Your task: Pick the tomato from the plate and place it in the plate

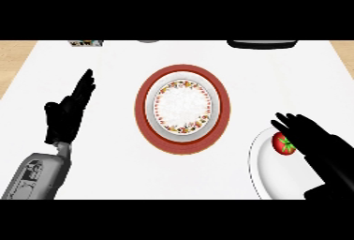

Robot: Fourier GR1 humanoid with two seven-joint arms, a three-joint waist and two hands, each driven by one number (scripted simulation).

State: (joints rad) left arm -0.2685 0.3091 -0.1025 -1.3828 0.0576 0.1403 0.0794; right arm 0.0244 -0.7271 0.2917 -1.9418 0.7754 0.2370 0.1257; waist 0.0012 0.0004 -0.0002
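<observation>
Early stage of the transfer. The small red tomato with a green stalk (283, 143) lies on the plain white oval plate (266, 176) at the lower right of the frame, so it has not yet been lifted; the floral-rimmed white plate (182, 107), resting on a round dark-red mat (182, 143) at the centre of the frame, holds nothing and is judged to be the destination. The grasp, the carry toward the centre and the release all appear to remain. The black right hand (314, 140) sits over the right part of the white plate, its fingers extended and only slightly bent above and just beside the tomato; it encloses nothing, and contact cannot be confirmed. The black left hand (69, 112) rests at the left of the frame, fingers straight and empty.
</observation>
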